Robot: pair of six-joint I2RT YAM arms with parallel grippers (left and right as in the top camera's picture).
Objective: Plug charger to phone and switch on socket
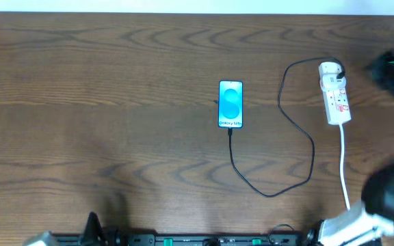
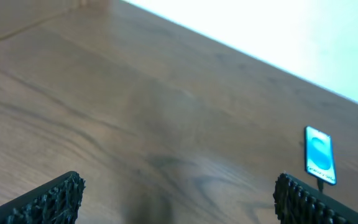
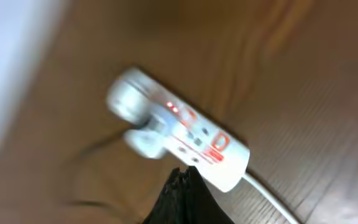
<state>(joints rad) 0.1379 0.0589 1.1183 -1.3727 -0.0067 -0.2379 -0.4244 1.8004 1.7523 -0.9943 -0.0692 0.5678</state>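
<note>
The phone (image 1: pixel 230 104) lies face up mid-table, its screen light blue; it also shows in the left wrist view (image 2: pixel 320 155). The charger cable (image 1: pixel 272 193) runs from the phone's near end in a loop to a white adapter at the far end of the socket (image 1: pixel 336 92). The socket is a white strip with red marks, and red lights glow on it in the blurred right wrist view (image 3: pixel 194 143). My right gripper (image 3: pixel 184 177) is shut and empty, its tip high above the table, to the right of the socket. My left gripper (image 2: pixel 182 199) is open and empty, high over bare wood far left of the phone.
The socket's white cord (image 1: pixel 345 171) runs toward the near edge at the right. My right arm shows as dark blurred shapes (image 1: pixel 390 70) along the right edge. The arm bases and a rail (image 1: pixel 183 239) line the near edge.
</note>
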